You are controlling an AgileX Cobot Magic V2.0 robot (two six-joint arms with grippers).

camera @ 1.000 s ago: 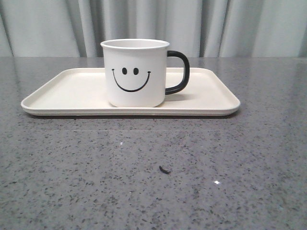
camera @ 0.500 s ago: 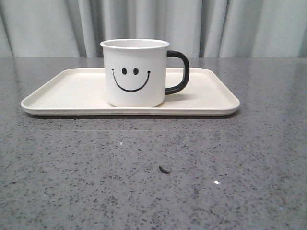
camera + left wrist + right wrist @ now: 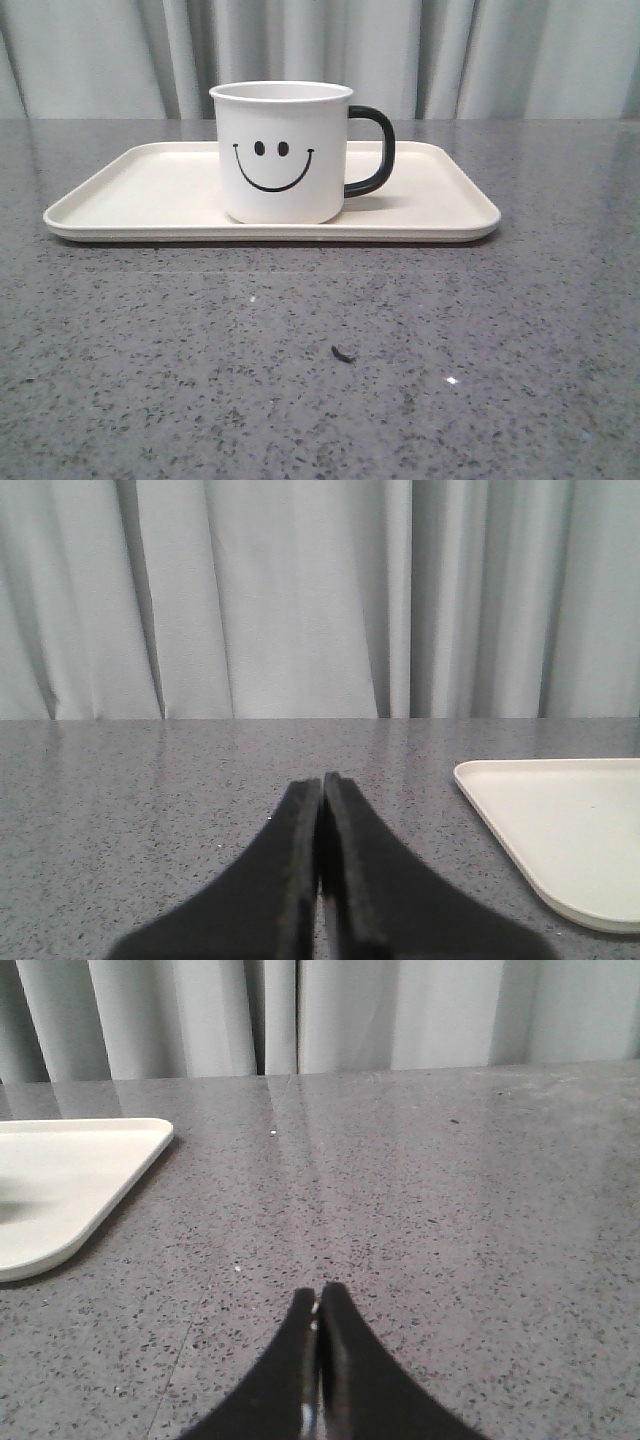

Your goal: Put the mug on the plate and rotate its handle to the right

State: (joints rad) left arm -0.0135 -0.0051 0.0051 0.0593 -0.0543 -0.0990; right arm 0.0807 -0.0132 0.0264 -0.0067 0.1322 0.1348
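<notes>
One of each on the counter, plus two hands.
One mug with one handle, one plate, one small dark speck, one left hand, one right hand.

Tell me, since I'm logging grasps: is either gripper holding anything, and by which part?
Nothing is held. Left gripper and right gripper are shut on nothing; the mug stands free on the plate.

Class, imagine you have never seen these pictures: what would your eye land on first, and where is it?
First, the white mug with its black smiley face, standing upright near the middle of the cream plate, its black handle pointing right in the front view. Next, each wrist view shows a closed gripper, left and right, over the grey speckled table, holding nothing.
</notes>
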